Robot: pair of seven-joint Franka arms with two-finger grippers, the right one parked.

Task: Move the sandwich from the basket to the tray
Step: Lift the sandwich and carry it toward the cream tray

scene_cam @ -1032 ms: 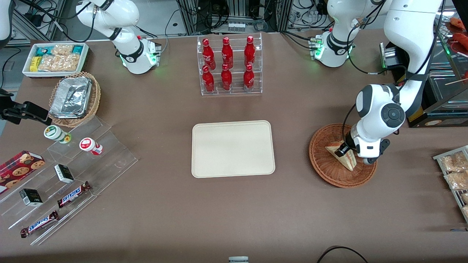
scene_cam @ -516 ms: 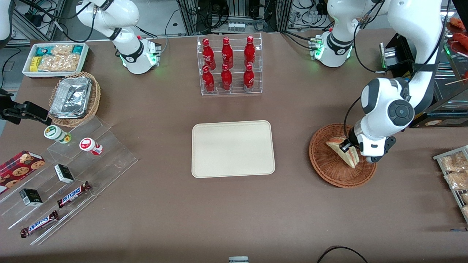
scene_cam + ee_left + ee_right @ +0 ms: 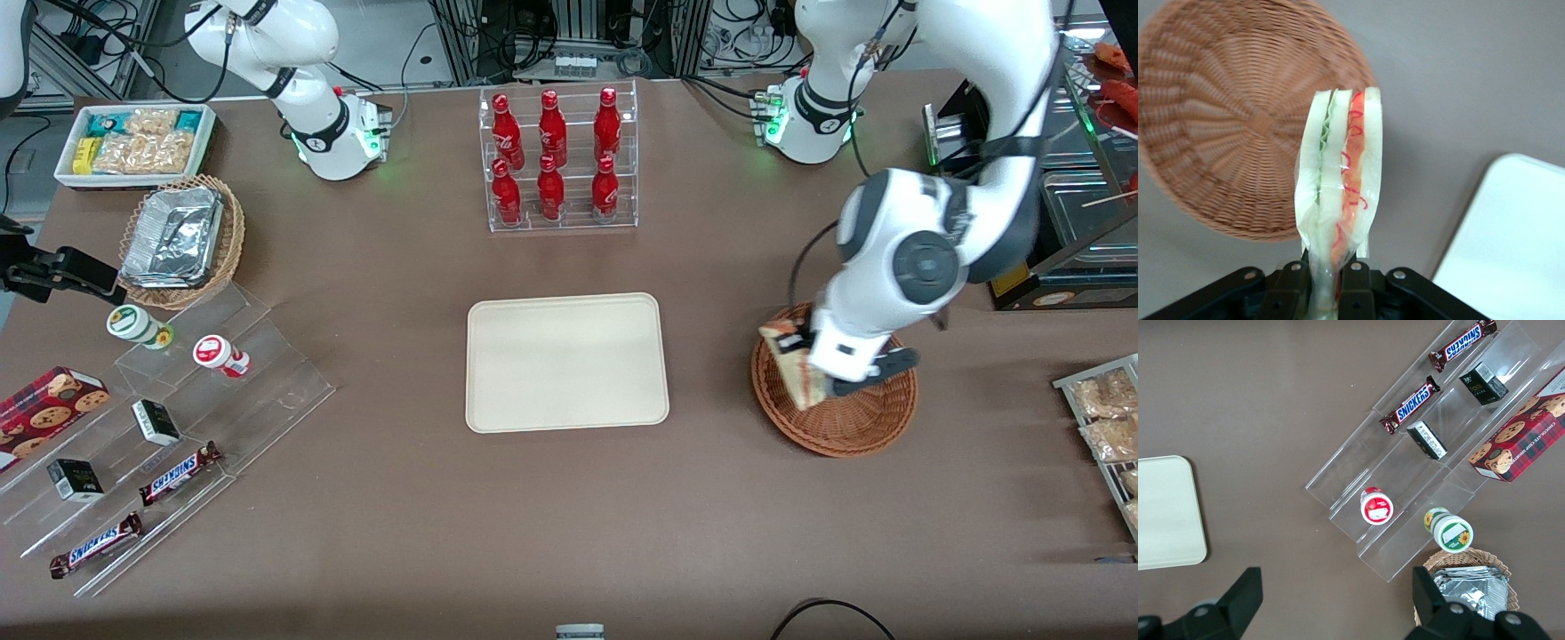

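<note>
Wrist view: end effector [image 3: 1327, 277] pinching sandwich [image 3: 1338, 180] at its base, wedge upright so filling clears the wicker. Sandwich lifted above basket [image 3: 836, 418] rim, tray-side edge; tray [image 3: 566, 362] mid-tabletop, bare for drop.

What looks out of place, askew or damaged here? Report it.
Nothing stands out. The left gripper is shut on the clear-wrapped triangular sandwich, held above the round reddish-brown wicker basket, wrapper intact. The flat cream rectangular tray lies square on the table.
</note>
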